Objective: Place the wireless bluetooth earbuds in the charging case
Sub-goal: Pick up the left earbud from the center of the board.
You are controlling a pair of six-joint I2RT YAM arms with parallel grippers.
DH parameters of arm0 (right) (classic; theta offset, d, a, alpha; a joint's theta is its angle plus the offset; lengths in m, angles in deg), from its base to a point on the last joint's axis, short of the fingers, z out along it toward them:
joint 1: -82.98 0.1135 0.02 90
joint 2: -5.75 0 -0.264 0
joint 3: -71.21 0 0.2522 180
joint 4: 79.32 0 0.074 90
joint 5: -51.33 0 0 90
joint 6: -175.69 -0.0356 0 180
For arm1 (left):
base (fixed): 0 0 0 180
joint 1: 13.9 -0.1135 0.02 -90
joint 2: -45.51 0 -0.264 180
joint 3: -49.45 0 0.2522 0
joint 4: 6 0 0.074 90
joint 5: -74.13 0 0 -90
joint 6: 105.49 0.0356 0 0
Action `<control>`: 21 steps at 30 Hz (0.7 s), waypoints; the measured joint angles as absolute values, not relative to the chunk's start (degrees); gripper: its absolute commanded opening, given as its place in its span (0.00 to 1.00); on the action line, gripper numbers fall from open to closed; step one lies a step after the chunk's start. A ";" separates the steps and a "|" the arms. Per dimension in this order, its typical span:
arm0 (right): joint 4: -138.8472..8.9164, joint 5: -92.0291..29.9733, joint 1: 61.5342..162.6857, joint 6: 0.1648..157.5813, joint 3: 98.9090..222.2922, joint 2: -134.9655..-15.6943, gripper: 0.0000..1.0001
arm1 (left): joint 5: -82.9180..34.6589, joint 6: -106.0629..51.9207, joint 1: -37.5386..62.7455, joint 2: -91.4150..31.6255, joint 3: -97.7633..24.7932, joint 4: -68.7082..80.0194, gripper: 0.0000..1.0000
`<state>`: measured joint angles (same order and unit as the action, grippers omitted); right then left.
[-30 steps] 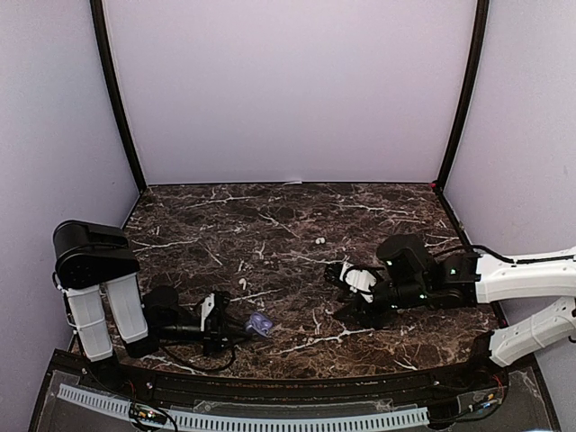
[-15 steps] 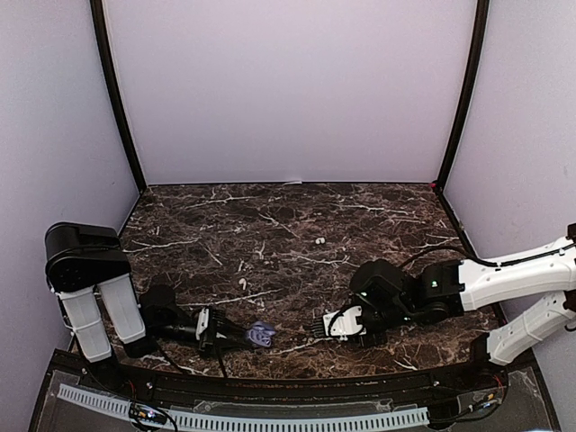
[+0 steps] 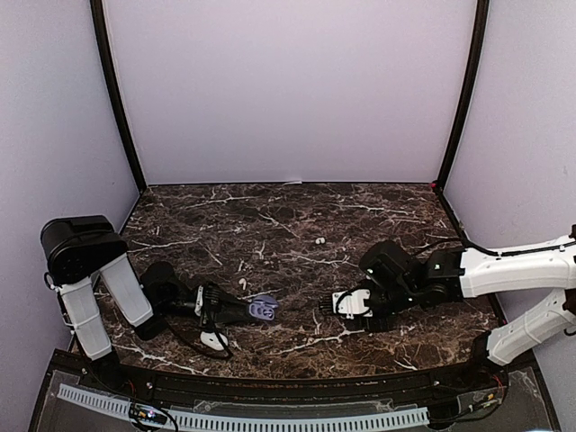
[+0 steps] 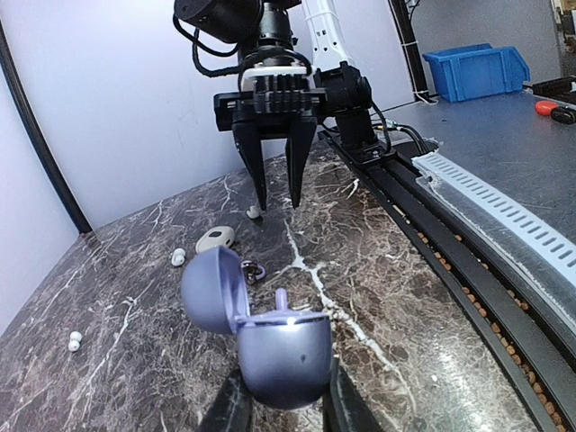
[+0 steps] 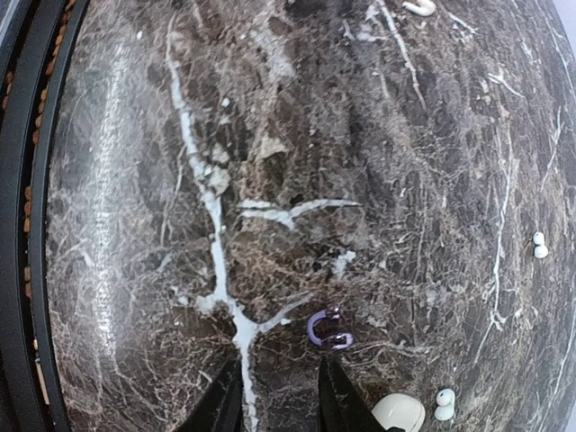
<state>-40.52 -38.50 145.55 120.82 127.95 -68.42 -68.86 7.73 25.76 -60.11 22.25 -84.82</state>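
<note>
My left gripper [image 4: 283,389] is shut on the body of a lavender charging case [image 4: 286,353], also seen as the charging case [image 3: 264,309] from above. Its lid [image 4: 214,290] stands open, and a lavender stem [image 4: 281,301] pokes up from inside. A small lavender earbud [image 5: 328,329] lies on the marble just ahead and right of my right gripper [image 5: 281,367]. That gripper is open, fingers down over bare table. The left wrist view shows the same earbud [image 4: 251,269] between the case and the right gripper [image 4: 277,207]. White earbuds [image 5: 444,403] [image 4: 178,257] lie nearby.
A white rounded piece [image 5: 399,414] sits by my right fingers. More white buds lie further out [image 3: 318,240] [image 3: 241,283] [image 5: 539,245]. The table's black front rail [image 5: 27,225] runs along the left of the right wrist view. Lavender walls [image 3: 288,90] enclose the table.
My right gripper came down and left toward the table's front, then eased back slightly, its jaws narrowing. My left gripper raised the open case a little.
</note>
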 measured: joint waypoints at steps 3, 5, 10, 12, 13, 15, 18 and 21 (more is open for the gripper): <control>-40.37 -37.08 143.63 113.63 129.35 -68.27 0.34 | -69.01 8.34 24.93 -60.11 21.77 -84.82 0.03; -40.76 -36.97 143.54 106.55 130.09 -68.01 0.36 | -69.01 8.61 24.36 -60.11 21.66 -84.84 0.03; -41.27 -38.07 143.19 82.55 131.36 -68.05 0.27 | -69.30 9.28 23.18 -59.65 20.72 -84.82 0.03; -40.65 -39.10 142.86 71.71 131.31 -68.73 0.27 | -69.78 9.52 23.01 -59.17 19.89 -84.86 0.03; -40.61 -39.44 142.62 66.84 131.07 -69.21 0.27 | -70.00 9.63 23.01 -59.04 19.46 -84.88 0.03; -41.16 -39.75 142.27 58.31 129.72 -69.91 0.25 | -70.32 9.74 22.99 -58.98 18.73 -84.88 0.03; -42.56 -40.21 142.16 48.74 126.99 -70.69 0.25 | -70.59 9.79 22.97 -58.98 18.17 -84.88 0.04; -43.87 -42.02 142.16 41.22 125.02 -71.11 0.25 | -70.76 9.76 22.97 -58.98 18.14 -84.88 0.04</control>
<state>-43.87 -42.02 142.16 41.22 125.02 -71.11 -70.76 9.76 22.97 -58.98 18.14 -84.88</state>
